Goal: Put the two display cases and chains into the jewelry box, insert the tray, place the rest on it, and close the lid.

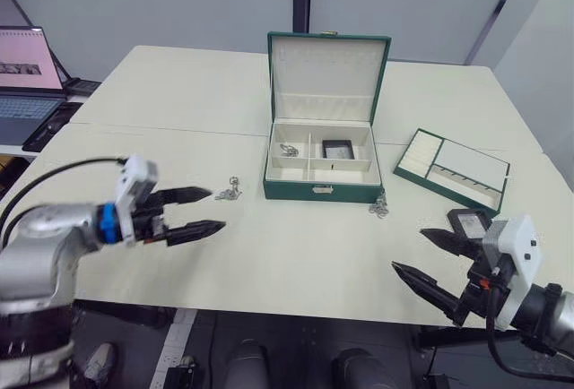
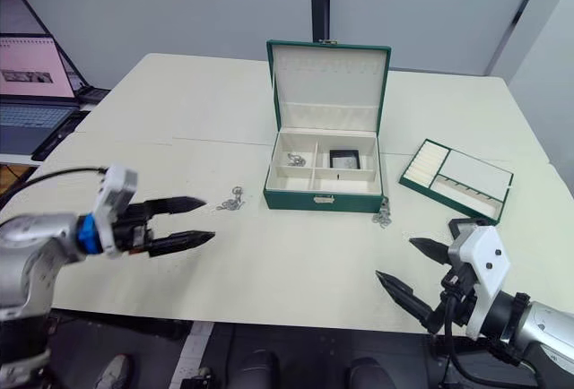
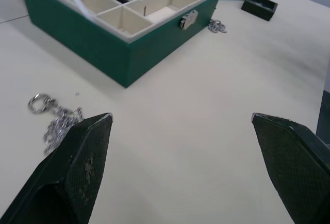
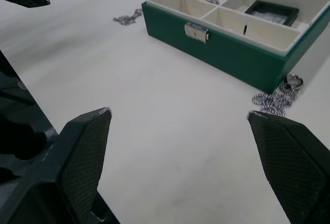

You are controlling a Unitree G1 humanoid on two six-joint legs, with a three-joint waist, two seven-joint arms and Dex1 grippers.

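Observation:
The dark green jewelry box [image 1: 318, 189] stands mid-table with its lid [image 1: 327, 71] upright. One display case [image 1: 337, 148] lies in its back right compartment and a chain [image 1: 289, 150] in the back left one. A second chain [image 1: 230, 193] lies on the table left of the box, just ahead of my open left gripper [image 1: 217, 209]. A third chain [image 1: 379, 205] lies at the box's front right corner. The other display case [image 1: 466, 220] sits on the table right behind my open right gripper [image 1: 407, 249], partly hidden by it. The tray [image 1: 453, 169] lies to the right of the box.
A laptop [image 1: 27, 84] stands on a side surface at the far left. A seam [image 1: 179, 129] runs across the table behind the left arm. The table's front edge [image 1: 269, 310] is close under both grippers.

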